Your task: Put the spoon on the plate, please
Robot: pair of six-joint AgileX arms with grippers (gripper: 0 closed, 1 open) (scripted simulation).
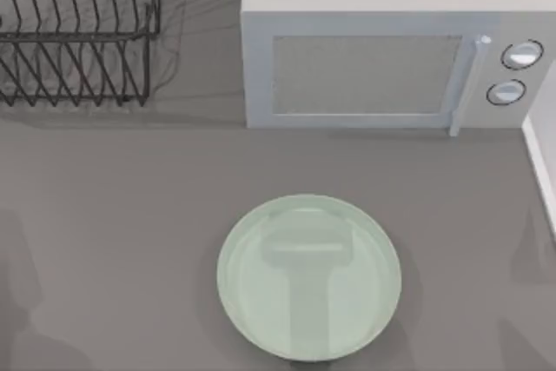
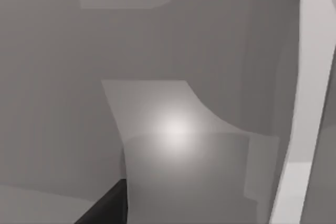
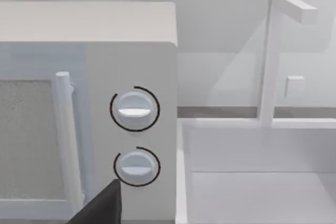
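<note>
The plate [image 1: 308,277] is round, glossy and pale mint green, and lies on the grey table in front of the microwave, near the front edge in the top view. Nothing rests on it. The spoon is out of view. A dark corner of my left gripper [image 2: 107,209] juts into the left wrist view over plain grey surfaces. A dark corner of my right gripper [image 3: 102,205] juts into the right wrist view, facing the microwave's two knobs [image 3: 135,109].
A white microwave [image 1: 373,41] stands at the back, its door shut. A black wire dish rack [image 1: 78,32] stands at the back left. A white sink basin [image 3: 262,182] with a tap [image 3: 270,56] sits to the microwave's right.
</note>
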